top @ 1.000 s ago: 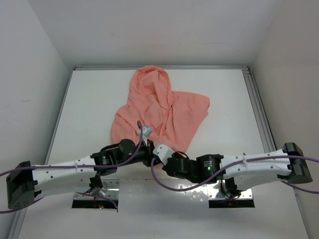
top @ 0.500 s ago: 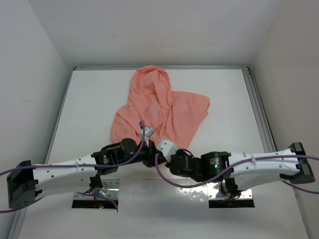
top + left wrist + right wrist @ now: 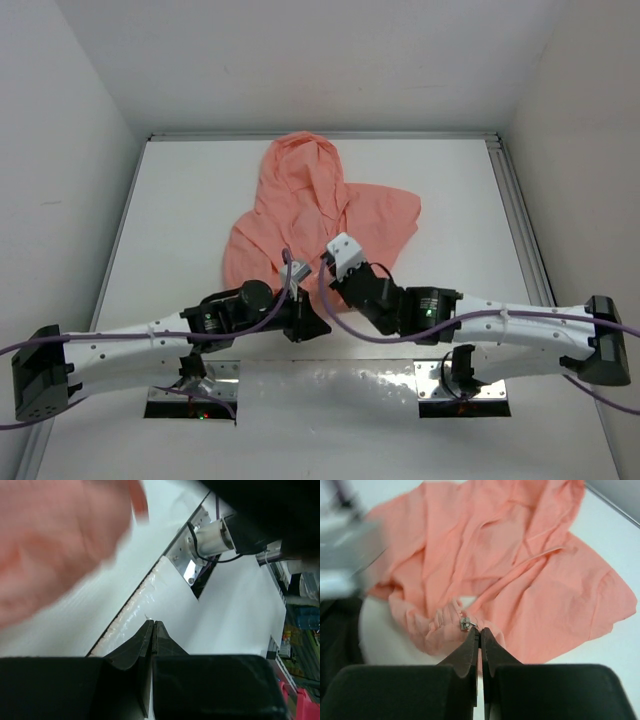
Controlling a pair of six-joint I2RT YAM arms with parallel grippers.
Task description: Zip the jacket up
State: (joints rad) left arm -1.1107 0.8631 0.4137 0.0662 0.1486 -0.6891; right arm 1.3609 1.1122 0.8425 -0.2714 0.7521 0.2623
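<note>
The salmon-pink jacket point(image 3: 320, 215) lies crumpled at the back middle of the table, hood toward the far wall. In the right wrist view the jacket point(image 3: 545, 580) fills the scene, and a small metal zipper slider point(image 3: 465, 624) sits on bunched fabric right at my fingertips. My right gripper point(image 3: 479, 630) is shut on the slider's pull tab; from above it point(image 3: 328, 265) is over the jacket's near hem. My left gripper point(image 3: 153, 623) is shut with nothing visible between its jaws, over bare table just in front of the hem point(image 3: 318, 328). The jacket is a pink blur point(image 3: 50, 545) at that view's upper left.
White walls enclose the table on three sides, with a metal rail point(image 3: 520, 230) along the right edge. Metal mounting plates point(image 3: 190, 400) point(image 3: 465, 395) sit at the near edge under the arms; one shows in the left wrist view point(image 3: 187, 565).
My right gripper has moved away from the near edge, toward the back and over the jacket's hem, with the zipper pull in it. The left arm has stayed nearly in place.
</note>
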